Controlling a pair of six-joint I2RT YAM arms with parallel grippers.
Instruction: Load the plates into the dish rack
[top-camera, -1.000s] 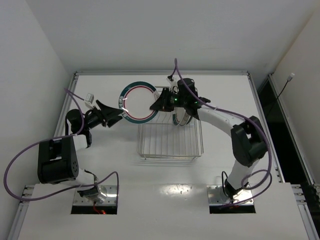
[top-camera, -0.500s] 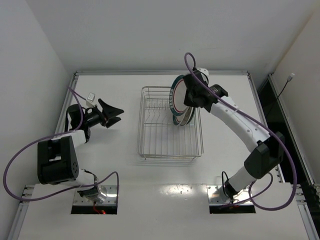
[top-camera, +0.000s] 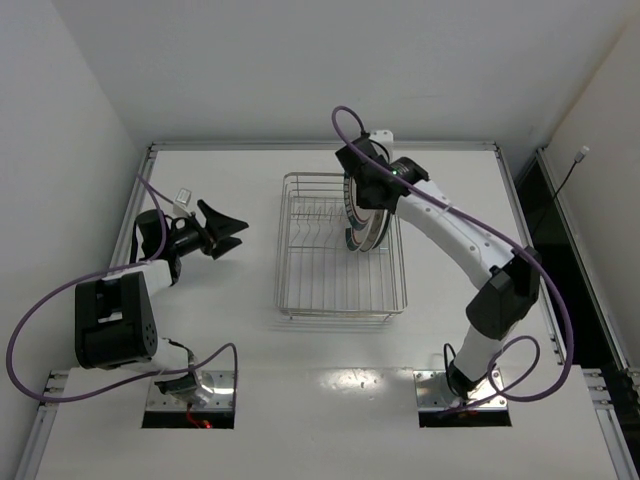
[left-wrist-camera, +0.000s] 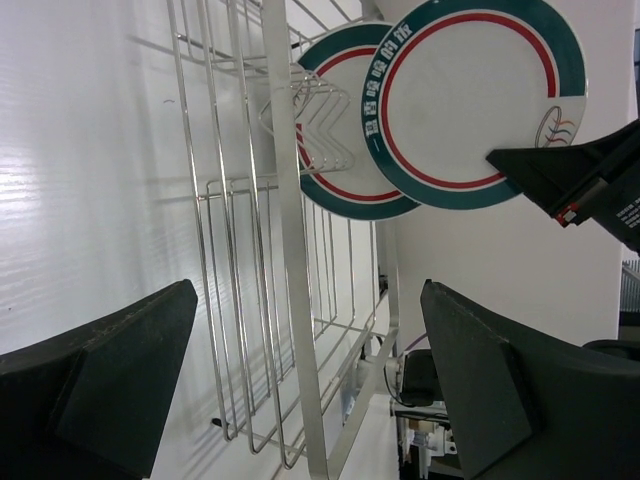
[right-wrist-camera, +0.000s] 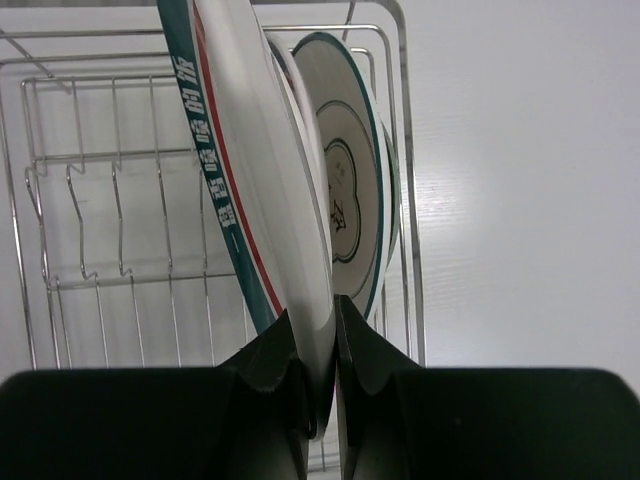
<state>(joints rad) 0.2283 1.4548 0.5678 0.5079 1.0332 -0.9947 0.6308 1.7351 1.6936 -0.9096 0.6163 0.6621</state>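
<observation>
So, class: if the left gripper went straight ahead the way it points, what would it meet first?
Probably the rack, at its near wire side: the open left gripper aims at it. The plates are farther on.

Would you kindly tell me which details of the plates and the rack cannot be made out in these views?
- Top view: how many plates stand in the dish rack; the right tool and its held plate cover them.
- Right wrist view: the held plate's lower edge, behind the tool's fingers.
- Left wrist view: the rim lettering, too small to read.
</observation>
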